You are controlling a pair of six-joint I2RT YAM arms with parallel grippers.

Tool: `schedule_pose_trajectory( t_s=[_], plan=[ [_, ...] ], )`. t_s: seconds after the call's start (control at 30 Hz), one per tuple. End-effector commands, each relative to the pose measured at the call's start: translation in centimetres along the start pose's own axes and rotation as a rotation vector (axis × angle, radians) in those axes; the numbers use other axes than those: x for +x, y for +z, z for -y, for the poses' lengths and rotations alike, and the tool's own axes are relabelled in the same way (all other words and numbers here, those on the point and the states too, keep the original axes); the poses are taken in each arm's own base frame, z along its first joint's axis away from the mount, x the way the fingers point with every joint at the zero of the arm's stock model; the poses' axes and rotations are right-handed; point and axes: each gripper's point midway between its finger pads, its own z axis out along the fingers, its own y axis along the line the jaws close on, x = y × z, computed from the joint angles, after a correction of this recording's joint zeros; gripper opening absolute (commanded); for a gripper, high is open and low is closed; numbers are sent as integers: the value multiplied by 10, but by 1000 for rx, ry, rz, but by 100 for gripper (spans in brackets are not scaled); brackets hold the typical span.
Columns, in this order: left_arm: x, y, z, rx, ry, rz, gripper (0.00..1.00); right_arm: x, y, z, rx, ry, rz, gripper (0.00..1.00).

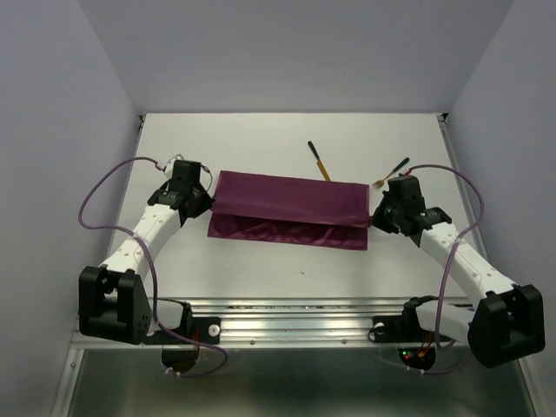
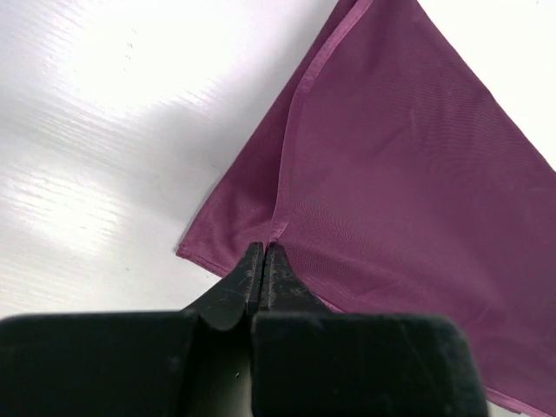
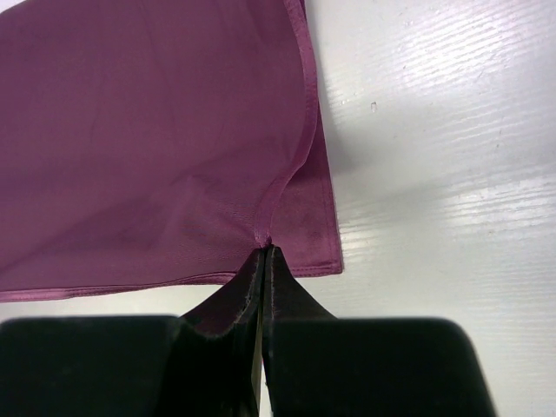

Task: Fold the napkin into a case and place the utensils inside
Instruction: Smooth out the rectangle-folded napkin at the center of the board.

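Magenta-purple cloth, the napkin [image 1: 287, 208], was seen from above spread as a wide band across the middle of the white desk [image 1: 261, 139], with an upper layer overlapping a shinier, wrinkled strip along its near side. The left fingers [image 1: 198, 201] were set at the cloth's left end and the right fingers [image 1: 382, 214] at its right end. Beyond the napkin's far edge, one utensil [image 1: 319, 161] with a black handle and gold-orange end lay with that end reaching the cloth. A second utensil [image 1: 391, 172] lay just beside the right arm's wrist.

From the left wrist, the left fingers [image 2: 252, 271] were shown pressed together on a hemmed edge of the napkin [image 2: 408, 174], which was pulled up into a ridge at the tips. A lower layer lay flat on the desk [image 2: 104, 130] beneath it.

From the right wrist, the right fingers [image 3: 252, 280] were likewise shown pinching the hem of the napkin [image 3: 148, 130], the upper layer being raised to the tips. The bottom layer's corner rested on the desk [image 3: 434, 130] just beside them.
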Motion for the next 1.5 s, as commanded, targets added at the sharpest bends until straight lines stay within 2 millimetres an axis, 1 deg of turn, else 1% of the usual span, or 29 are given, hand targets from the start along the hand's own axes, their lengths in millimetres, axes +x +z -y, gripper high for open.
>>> schedule_pose_trajectory(
  t_s=[0.0, 0.03, 0.07, 0.1, 0.13, 0.17, 0.2, 0.3, 0.4, 0.63, 0.73, 0.87, 1.03, 1.1, 1.13, 1.17, 1.2, 1.23, 1.27, 1.3, 1.33, 1.37, 1.4, 1.43, 1.47],
  plan=[
    [-6, -3, -11, -32, 15, 18, 0, -8, 2, -11, -48, 0, 15, 1],
    [-4, -1, -14, -37, 12, 13, 0, -4, 3, -11, -53, 3, 3, 1],
    [0, 4, -15, -35, 6, 3, 0, 6, 6, -9, -57, 4, -28, 1],
    [11, 9, -23, -48, 6, -21, 0, 10, 8, -9, -63, 12, -38, 1],
    [15, 12, -26, -53, 1, -28, 0, 14, 10, -7, -64, 14, -51, 1],
    [19, 16, -27, -53, -9, -35, 0, 22, 13, -1, -50, 16, -69, 1],
    [28, 20, -34, -65, -8, -54, 0, 25, 14, 0, -47, 20, -73, 1],
    [43, 27, -42, -78, -14, -85, 0, 35, 17, 7, -34, 19, -92, 1],
    [50, 31, -47, -85, -16, -97, 0, 39, 19, 11, -22, 14, -104, 1],
    [63, 40, -57, -120, -23, -127, 0, 45, 25, 15, -10, 10, -120, 1],
    [64, 39, -57, -117, -27, -128, 0, 45, 25, 15, -9, 7, -121, 1],
    [60, 37, -57, -117, -28, -114, 0, 46, 27, 16, -5, 6, -124, 1],
    [64, 39, -60, -133, -26, -124, 0, 45, 27, 16, -6, 8, -120, 1],
    [66, 40, -61, -137, -27, -128, 0, 46, 27, 16, -5, 5, -124, 2],
    [66, 41, -61, -137, -28, -130, 0, 47, 27, 17, -4, 3, -126, 4],
    [67, 40, -62, -141, -29, -133, 3, 47, 27, 18, 0, 1, -125, 13],
    [66, 40, -62, -142, -29, -132, 9, 48, 27, 20, 8, -1, -129, 21],
    [65, 40, -62, -146, -31, -128, 15, 48, 27, 21, 13, -4, -126, 36],
    [65, 38, -63, -149, -31, -129, 32, 47, 26, 22, 22, -8, -123, 40],
    [61, 37, -59, -138, -31, -123, 39, 45, 25, 27, 46, -18, -114, 43],
    [60, 34, -57, -130, -25, -124, 43, 39, 24, 27, 52, -24, -95, 50],
    [57, 32, -56, -127, -23, -121, 47, 36, 22, 29, 68, -31, -83, 50],
    [48, 29, -49, -110, -25, -102, 52, 30, 21, 35, 104, -46, -61, 52],
    [44, 26, -45, -101, -20, -91, 52, 24, 19, 35, 114, -54, -42, 53],
    [37, 21, -41, -87, -20, -76, 53, 12, 16, 33, 125, -60, -4, 54]
  ],
)
